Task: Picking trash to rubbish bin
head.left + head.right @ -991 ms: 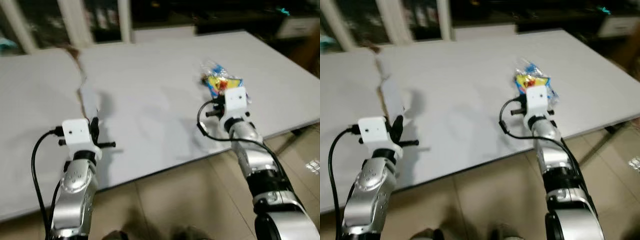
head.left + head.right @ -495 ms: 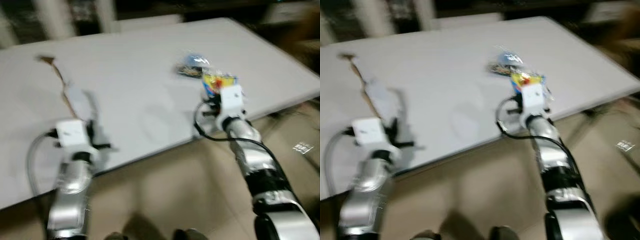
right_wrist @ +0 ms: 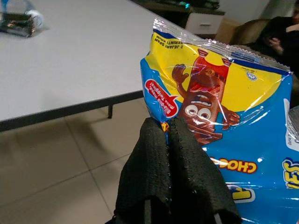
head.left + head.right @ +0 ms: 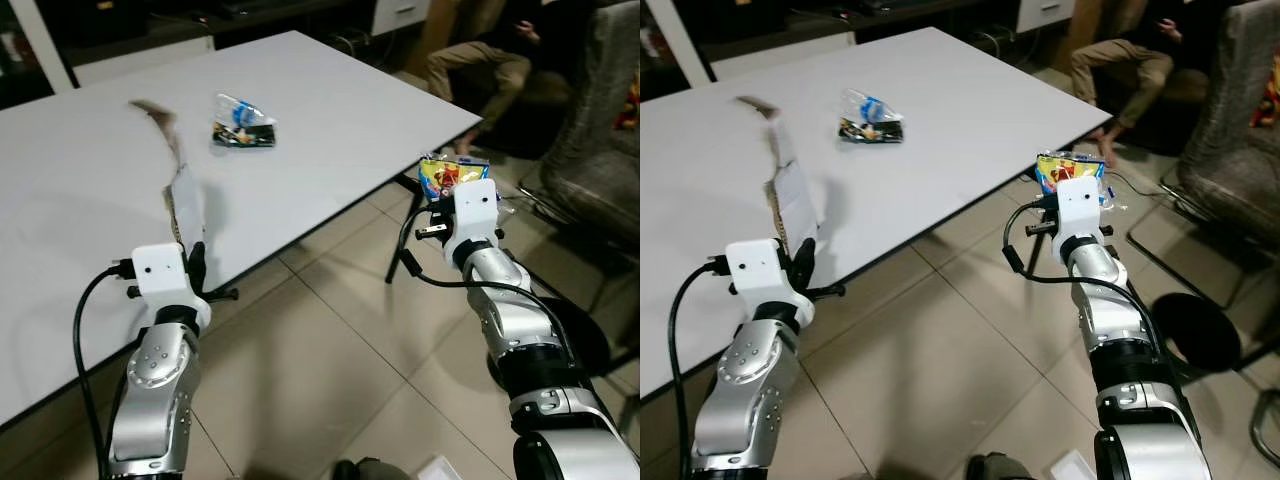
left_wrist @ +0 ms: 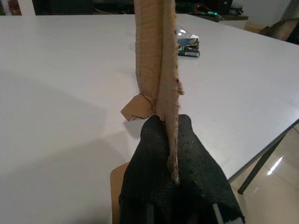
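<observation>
1. One white table (image 4: 330, 110) spreads across the room beside the robot, and a person (image 4: 480, 70) sits beyond its far corner, with a grey chair (image 4: 600, 130) at the right.
2. Two silver arms are raised, each carrying one piece of trash; no rubbish bin can be made out.
3. One long strip of torn cardboard (image 5: 156, 70) stands upright over the table's near edge, pinched at its lower end between the closed fingers of the left gripper (image 5: 174, 175).
4. One yellow-and-blue snack wrapper (image 3: 219, 121) hangs over the tiled floor (image 4: 320, 360), clear of the table's corner, with its corner clamped in the tightly closed right gripper (image 3: 167, 128).
5. One more item, a small crumpled packet (image 4: 243, 120), lies on the table's far side, well apart from both grippers.
6. Risk one: the wrapper is gripped only by a thin corner of slick film, so a jolt while walking could likely pull it free onto the tiles.
7. Risk two: the tall strip could probably bend, tear at its ragged edge or catch the tabletop as the robot turns.
8. Risk three: with both grippers occupied, the packet may well be left behind.
</observation>
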{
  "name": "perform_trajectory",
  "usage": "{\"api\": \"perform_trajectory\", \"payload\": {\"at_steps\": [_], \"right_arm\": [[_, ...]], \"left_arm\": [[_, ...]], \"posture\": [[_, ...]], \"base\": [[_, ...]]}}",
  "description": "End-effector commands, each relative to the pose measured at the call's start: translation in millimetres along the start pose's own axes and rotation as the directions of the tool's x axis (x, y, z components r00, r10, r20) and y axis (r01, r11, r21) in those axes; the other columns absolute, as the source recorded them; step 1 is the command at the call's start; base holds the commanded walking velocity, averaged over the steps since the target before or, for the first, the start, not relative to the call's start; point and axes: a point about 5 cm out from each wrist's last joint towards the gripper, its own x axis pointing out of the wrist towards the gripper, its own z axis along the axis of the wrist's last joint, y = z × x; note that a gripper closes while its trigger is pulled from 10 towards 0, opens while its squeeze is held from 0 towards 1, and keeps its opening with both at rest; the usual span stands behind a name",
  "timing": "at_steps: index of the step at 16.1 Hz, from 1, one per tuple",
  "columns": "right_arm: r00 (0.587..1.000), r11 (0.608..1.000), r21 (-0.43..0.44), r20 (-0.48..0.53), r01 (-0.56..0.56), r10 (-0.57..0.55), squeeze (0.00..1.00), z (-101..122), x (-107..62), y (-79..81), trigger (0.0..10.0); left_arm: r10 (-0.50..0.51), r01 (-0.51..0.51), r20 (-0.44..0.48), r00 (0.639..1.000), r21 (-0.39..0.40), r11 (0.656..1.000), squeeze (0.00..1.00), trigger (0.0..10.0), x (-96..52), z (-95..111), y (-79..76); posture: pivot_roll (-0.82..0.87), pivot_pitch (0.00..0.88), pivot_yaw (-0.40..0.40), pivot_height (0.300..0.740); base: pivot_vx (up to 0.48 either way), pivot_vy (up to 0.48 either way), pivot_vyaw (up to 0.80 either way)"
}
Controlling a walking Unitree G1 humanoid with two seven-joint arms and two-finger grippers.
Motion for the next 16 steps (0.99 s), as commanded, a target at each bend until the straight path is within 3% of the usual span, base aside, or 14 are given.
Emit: {"api": "perform_trajectory", "payload": {"at_steps": [1,5,10,16], "right_arm": [[1.0,1.0,0.006,0.007,-0.01,0.01,0.0,4.8,1.8,2.5,10.0],[1.0,1.0,0.006,0.004,-0.011,0.011,0.0,4.4,1.7,2.8,10.0],[1.0,1.0,0.01,0.01,-0.029,0.029,0.0,3.8,0.7,6.4,10.0],[0.999,0.999,0.012,0.008,-0.042,0.042,0.0,3.3,0.6,8.0,10.0]], "left_arm": [[0.002,-0.002,0.002,1.0,-0.001,1.0,0.0,10.0,-0.7,0.6,2.8],[0.002,-0.002,-0.004,1.0,-0.002,1.0,0.0,10.0,-0.1,-0.4,3.0],[-0.028,0.028,0.0,1.0,-0.011,1.0,0.0,10.0,-0.5,-0.4,1.0],[-0.031,0.031,-0.007,0.999,-0.006,0.999,0.0,10.0,-1.4,-1.0,1.9]], "posture": [[-0.05,0.091,-0.023,0.74],[-0.05,0.098,-0.021,0.74],[-0.05,0.101,-0.019,0.74],[-0.05,0.104,-0.019,0.74]], "base": [[0.0,0.0,-0.8],[0.0,0.0,-0.8],[0.0,0.0,0.0],[0.326,0.0,0.0]]}}
